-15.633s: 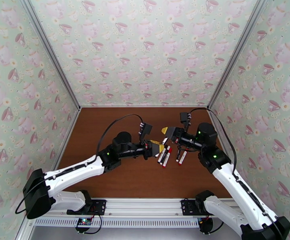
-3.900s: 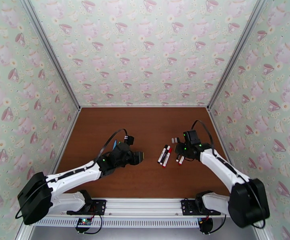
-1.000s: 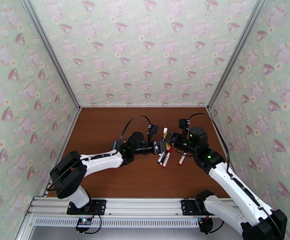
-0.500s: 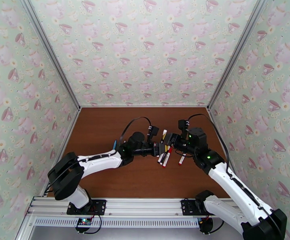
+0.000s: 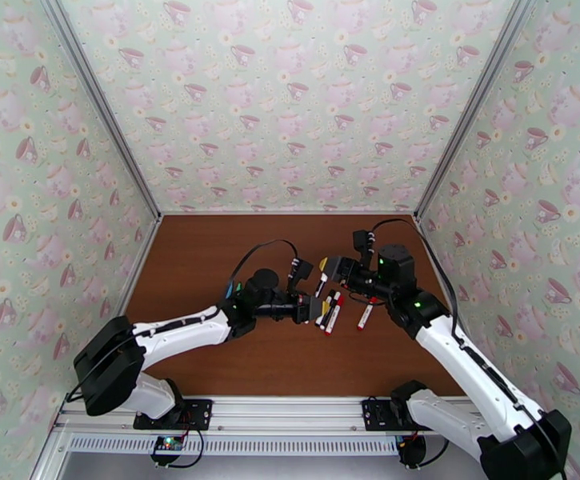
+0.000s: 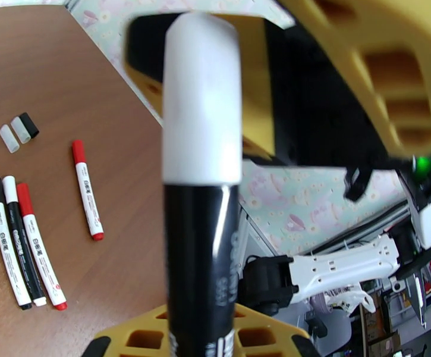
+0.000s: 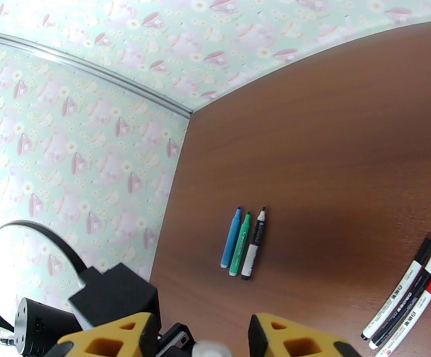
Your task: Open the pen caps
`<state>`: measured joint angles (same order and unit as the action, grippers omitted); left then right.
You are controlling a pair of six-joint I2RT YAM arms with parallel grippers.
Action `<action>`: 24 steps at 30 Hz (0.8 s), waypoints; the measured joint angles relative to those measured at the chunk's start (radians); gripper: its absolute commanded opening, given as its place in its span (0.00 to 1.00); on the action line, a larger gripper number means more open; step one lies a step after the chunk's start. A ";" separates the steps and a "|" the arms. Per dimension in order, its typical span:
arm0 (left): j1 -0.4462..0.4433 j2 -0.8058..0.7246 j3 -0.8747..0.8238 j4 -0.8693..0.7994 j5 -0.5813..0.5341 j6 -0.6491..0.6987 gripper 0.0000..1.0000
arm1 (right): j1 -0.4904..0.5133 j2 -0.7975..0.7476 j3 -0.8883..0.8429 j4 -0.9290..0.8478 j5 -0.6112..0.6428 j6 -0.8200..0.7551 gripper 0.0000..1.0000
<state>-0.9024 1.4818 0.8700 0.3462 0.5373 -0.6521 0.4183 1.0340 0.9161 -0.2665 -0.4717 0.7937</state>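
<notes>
The left gripper [image 6: 200, 339] is pinching a marker [image 6: 200, 257] low on its glossy black barrel. Its ribbed yellow plastic fingers are pressing in from either side, so the marker is standing straight up out of the jaws. A white cap [image 6: 201, 96], a smooth matte cylinder with a rounded dome, is sitting on the marker's upper end, well above those jaws.

The right gripper [image 7: 203, 329] is hovering at that cap with its jaws spread. The dome is showing in the gap between its two yellow fingers, with space on each side.

Off to one side of the left jaws, on the brown wood-grain table [image 6: 66, 66], three loose caps [image 6: 18, 128] are lying side by side and touching. They are short, stubby cylinders, two pale and one black. Near them a single pen [image 6: 87, 190] with a slim white barrel is wearing a red cap. Closer to the left jaws, a row of three capped pens [image 6: 22, 251] is lying parallel and touching. Its outer two have white barrels, one capped black and one red, and the middle one has a black barrel.

Well beyond the right jaws, three uncapped pens [image 7: 242, 242] are lying together with their tips bared: one blue, one green and one black-and-white.
</notes>
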 measured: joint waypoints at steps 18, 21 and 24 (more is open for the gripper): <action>-0.003 -0.003 0.000 -0.024 0.013 0.024 0.03 | -0.006 0.036 0.008 -0.017 -0.092 -0.021 0.31; -0.003 -0.003 0.000 -0.028 0.013 0.024 0.03 | -0.006 0.038 0.008 -0.024 -0.094 -0.024 0.32; -0.003 -0.003 0.000 -0.029 0.013 0.024 0.03 | -0.006 0.044 0.008 -0.029 -0.095 -0.030 0.32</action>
<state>-0.9051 1.4788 0.8703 0.3172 0.5503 -0.6277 0.4126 1.0782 0.9237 -0.2951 -0.5667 0.7635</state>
